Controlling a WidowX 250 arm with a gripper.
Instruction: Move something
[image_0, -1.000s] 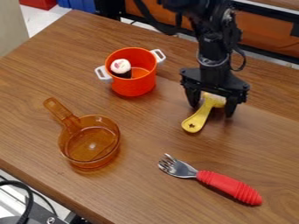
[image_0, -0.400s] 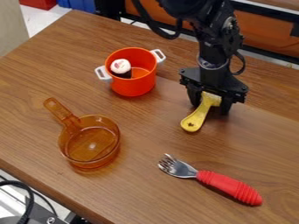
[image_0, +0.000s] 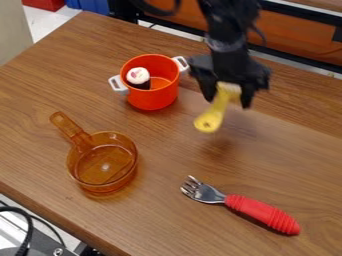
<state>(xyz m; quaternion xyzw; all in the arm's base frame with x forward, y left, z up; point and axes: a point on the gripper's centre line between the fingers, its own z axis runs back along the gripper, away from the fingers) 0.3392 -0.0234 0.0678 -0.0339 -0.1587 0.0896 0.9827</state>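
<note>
One wooden table (image_0: 40, 90) is the largest thing in the view, its grain running at a slant. Over its far right part hangs one black robot arm (image_0: 227, 25), ending in one black gripper (image_0: 227, 103) with two fingers, which pinch the broad head of a single yellow utensil (image_0: 217, 111) between them.

One amber see-through pan (image_0: 103, 183) sits at the left of the table, its one handle pointing toward the upper left. One orange pot (image_0: 152, 97) stands behind it, farther from the camera, with two white handles, one on each side. One fork (image_0: 264, 215) lies near the front right, its metal tines toward the pan and its ribbed red grip toward the lower right corner.

The yellow utensil is raised above the table, with a blurred shadow on the wood below. Its head is up between the fingers, and its handle slants down out of them toward the lower left, to a rounded end bearing one small dark mark. It is to the right of the pot, apart from it.

Smallest is one white-topped, dark-based piece (image_0: 138, 75) inside the pot; its top carries a pinkish marking, too small to make out.
</note>
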